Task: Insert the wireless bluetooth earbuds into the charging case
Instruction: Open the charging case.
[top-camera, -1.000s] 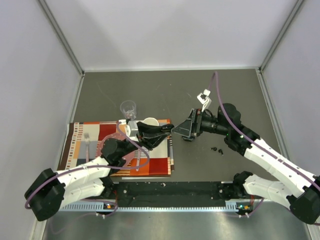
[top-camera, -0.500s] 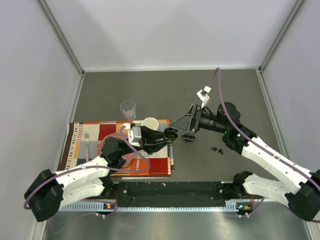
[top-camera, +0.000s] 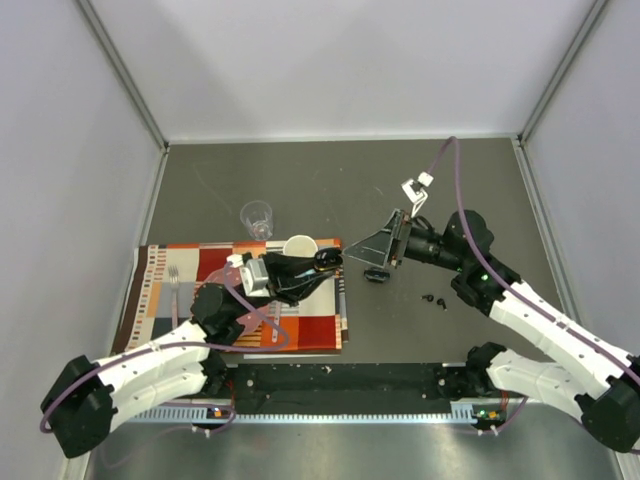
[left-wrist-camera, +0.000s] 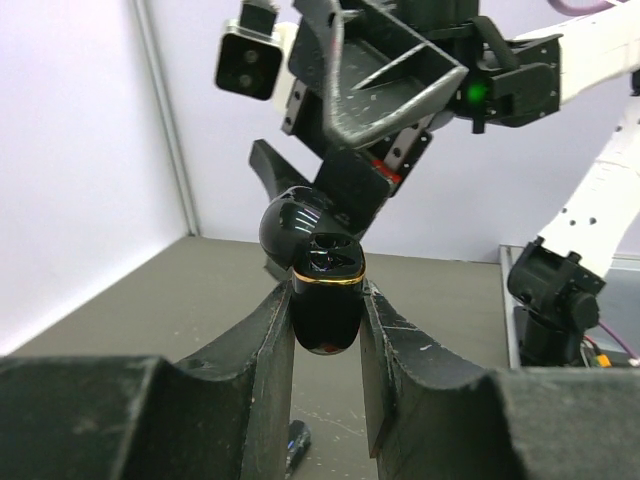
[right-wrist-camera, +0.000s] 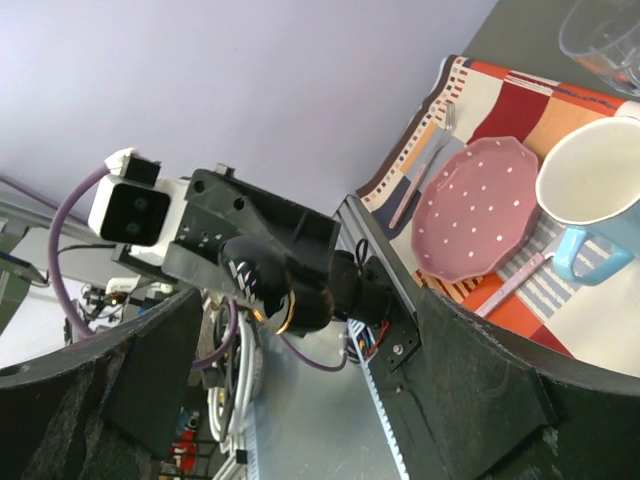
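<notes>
My left gripper (top-camera: 322, 262) is shut on an open black charging case (top-camera: 326, 257) with a gold rim, held above the placemat's right edge. In the left wrist view the case (left-wrist-camera: 326, 300) stands upright between my fingers (left-wrist-camera: 262, 360), lid (left-wrist-camera: 296, 224) tipped back. My right gripper (top-camera: 372, 246) is open and empty, just right of the case and facing it. In its wrist view the case (right-wrist-camera: 312, 296) sits between the wide-spread jaws. Two tiny black earbuds (top-camera: 434, 299) lie on the table under the right arm. The other pair is not visible.
A second black case (top-camera: 376, 275) lies on the table below the right gripper. A white mug (top-camera: 300, 246), a clear glass (top-camera: 257, 216), a pink plate (right-wrist-camera: 478, 222) and a fork (top-camera: 173, 290) sit on or near the striped placemat (top-camera: 160, 262).
My left gripper has lifted the case a little. The right gripper has lifted a little.
</notes>
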